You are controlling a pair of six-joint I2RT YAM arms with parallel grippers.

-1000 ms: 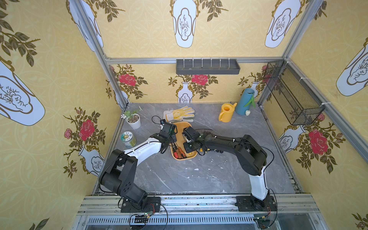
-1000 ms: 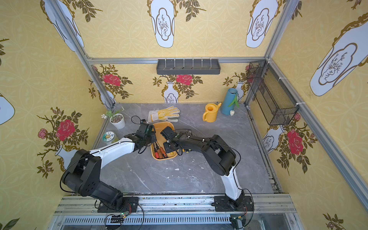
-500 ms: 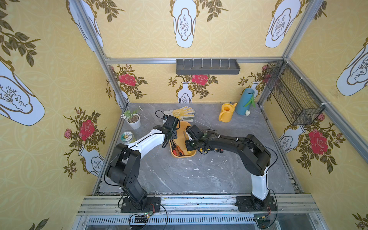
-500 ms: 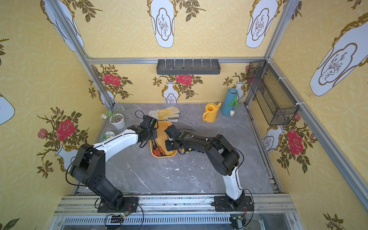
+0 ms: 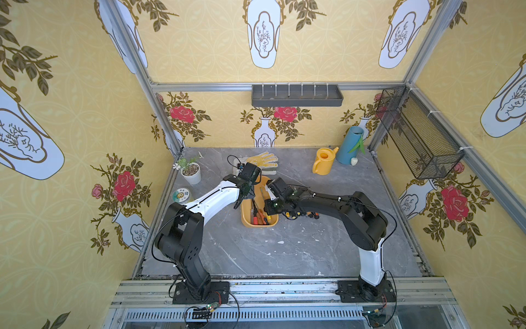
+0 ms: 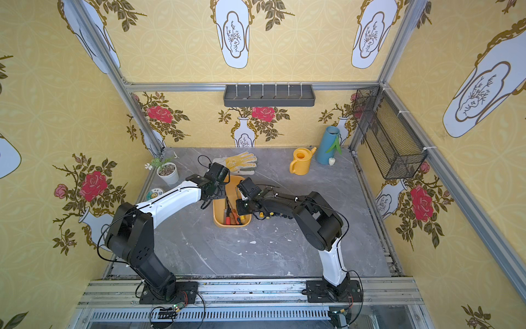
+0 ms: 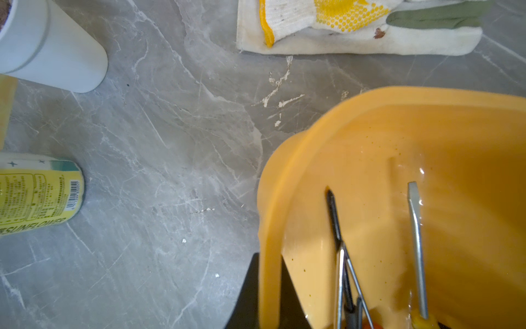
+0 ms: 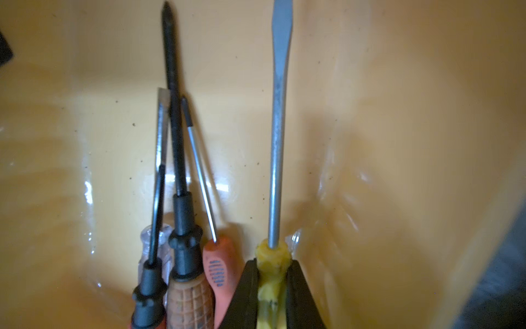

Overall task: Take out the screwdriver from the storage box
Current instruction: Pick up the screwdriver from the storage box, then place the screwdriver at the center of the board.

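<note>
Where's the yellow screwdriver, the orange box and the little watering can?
yellow screwdriver (image 8: 277,142), right wrist view, on its metal shaft.
storage box (image 7: 269,222), left wrist view, on its rim.
watering can (image 5: 324,166), in a top view, on its body.

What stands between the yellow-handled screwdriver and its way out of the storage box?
Nothing visible. The right gripper grips the yellow-handled screwdriver; the other screwdrivers lie beside it, not across, and the storage box is open-topped.

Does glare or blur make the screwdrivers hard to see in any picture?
Right wrist view: glare streaks on the storage box floor, yellow-handled screwdriver clear, picture corners blurred. Left wrist view: nearest box rim soft. Both top views: even light.
</note>
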